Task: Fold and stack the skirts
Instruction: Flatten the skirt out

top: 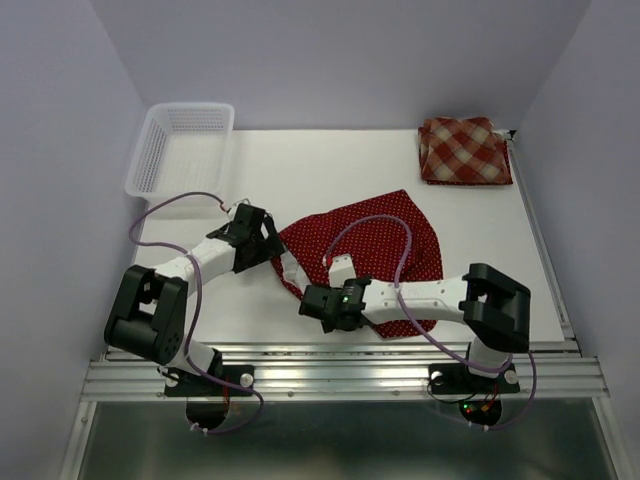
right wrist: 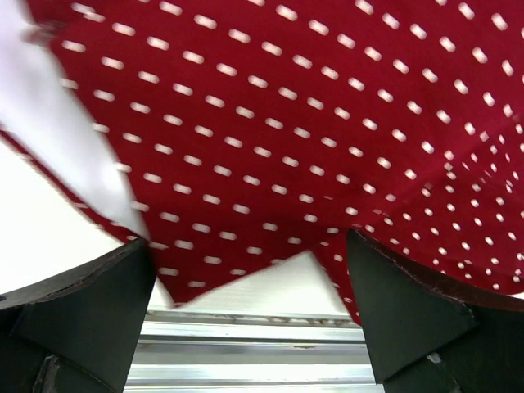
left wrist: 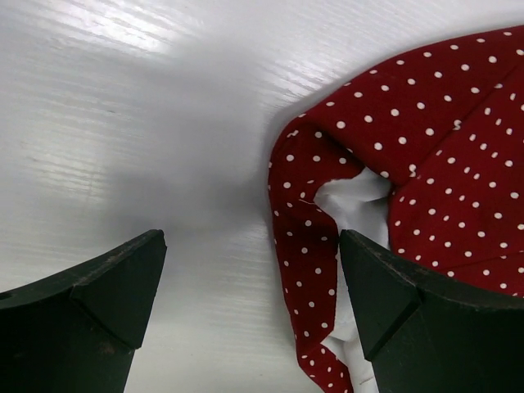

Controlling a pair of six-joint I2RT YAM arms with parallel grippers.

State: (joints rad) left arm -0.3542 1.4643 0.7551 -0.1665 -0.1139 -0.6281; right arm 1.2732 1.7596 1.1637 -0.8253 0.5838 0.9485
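Between the left gripper (top: 271, 244) and right gripper (top: 310, 307), both released and grasping nothing, one dark red white-dotted cloth skirt (top: 375, 255) lies spread on the white desk (top: 330, 160). Well beyond the right gripper: one folded red-and-tan plaid skirt (top: 463, 150). Beyond the left: one white plastic mesh basket (top: 190, 108).

Lab booth: plain walls (top: 330, 60), aluminium rail (top: 340, 375)

We log a white plastic mesh basket (top: 150, 150) at the far left corner of the white counter (top: 330, 165). It stands upright, with its long side along the left edge. Pale lilac walls (top: 340, 60) close the counter in on three sides. A ribbed aluminium rail (top: 340, 378) runs along the near edge — in front of it we see a dull grey panel (top: 330, 440), its surface too dim to read.
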